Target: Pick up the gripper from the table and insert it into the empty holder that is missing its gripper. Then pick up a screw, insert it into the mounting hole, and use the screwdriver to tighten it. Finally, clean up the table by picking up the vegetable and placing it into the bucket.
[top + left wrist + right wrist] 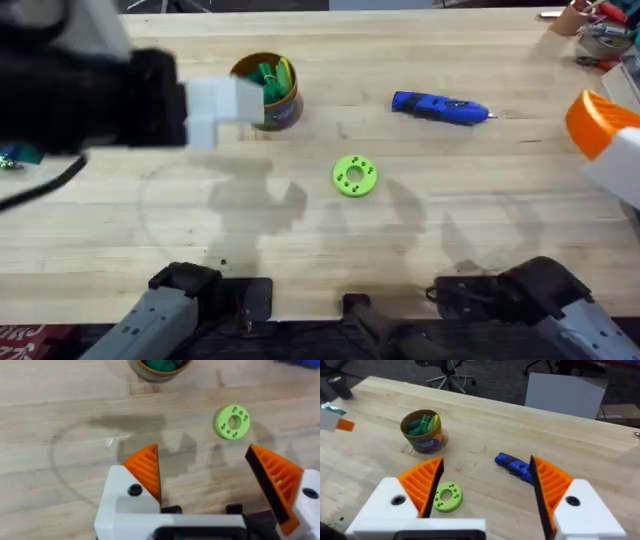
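The yellow-tan bucket (268, 92) stands on the table (470, 230) at the back left. A green vegetable (270, 74) lies inside it. The blue screwdriver (440, 107) lies flat at the back right of centre. My left gripper (202, 450) hovers high beside the bucket (159, 369), open, with nothing between its orange pads (146, 467). My right gripper (486, 460) is raised over the table's right side, open and empty, facing the screwdriver (512, 466) and the bucket (423, 430). The loose gripper, the holder and the screw are out of view.
A flat green disc with holes (354, 175) lies mid-table, seen again in the wrist views (232, 421) (447, 497). Clutter sits at the far right corner (600, 35). Both arm bases stand at the near edge.
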